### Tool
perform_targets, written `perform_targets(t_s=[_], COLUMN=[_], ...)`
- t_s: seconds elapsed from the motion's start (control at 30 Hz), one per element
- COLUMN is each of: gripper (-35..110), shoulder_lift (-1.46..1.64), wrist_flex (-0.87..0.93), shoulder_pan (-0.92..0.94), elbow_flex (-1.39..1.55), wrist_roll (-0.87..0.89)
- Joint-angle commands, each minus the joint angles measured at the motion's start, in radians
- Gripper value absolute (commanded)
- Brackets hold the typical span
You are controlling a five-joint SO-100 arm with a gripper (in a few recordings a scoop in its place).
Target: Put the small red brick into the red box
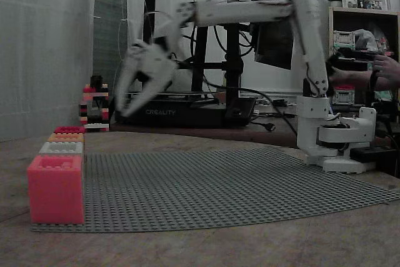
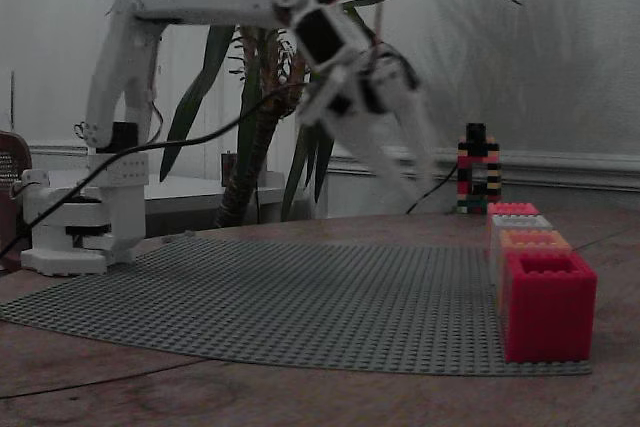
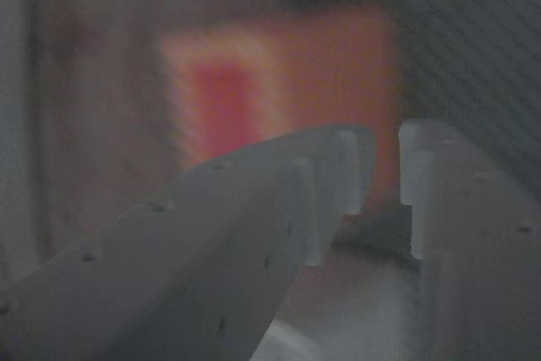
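I am holding the arm high over the grey baseplate, with the gripper blurred by motion and hanging in the air above the plate's far side, toward the row of boxes. In both fixed views its fingers are spread, and in the wrist view I am seeing a narrow gap between the two tips with nothing red in it — so I judge it open and empty.

I am looking for the small red brick and not finding it anywhere, so I cannot say whether it is already dropped. The red box is sitting at the far end of the row, behind the orange box, the grey box and the salmon-pink box — I cannot see inside it.
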Motion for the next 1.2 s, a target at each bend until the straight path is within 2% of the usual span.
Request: perform_targets(t_s=[0.0, 0.3, 0.53, 0.73, 0.93, 1.17], gripper=[0, 0, 0, 3, 0, 0], shoulder_lift=[0.439, 1.058, 1.513, 1.624, 1.69, 1.69], wrist_flex=[0.009, 0.158, 0.293, 0.362, 0.417, 0.397], shoulder_pan=[-0.044, -0.061, -0.072, -0.084, -0.091, -0.109], elbow_flex=[0.325, 0.877, 1.121, 1.167, 1.197, 1.235], wrist_roll=[0.014, 0.087, 0.129, 0.13, 0.152, 0.175])
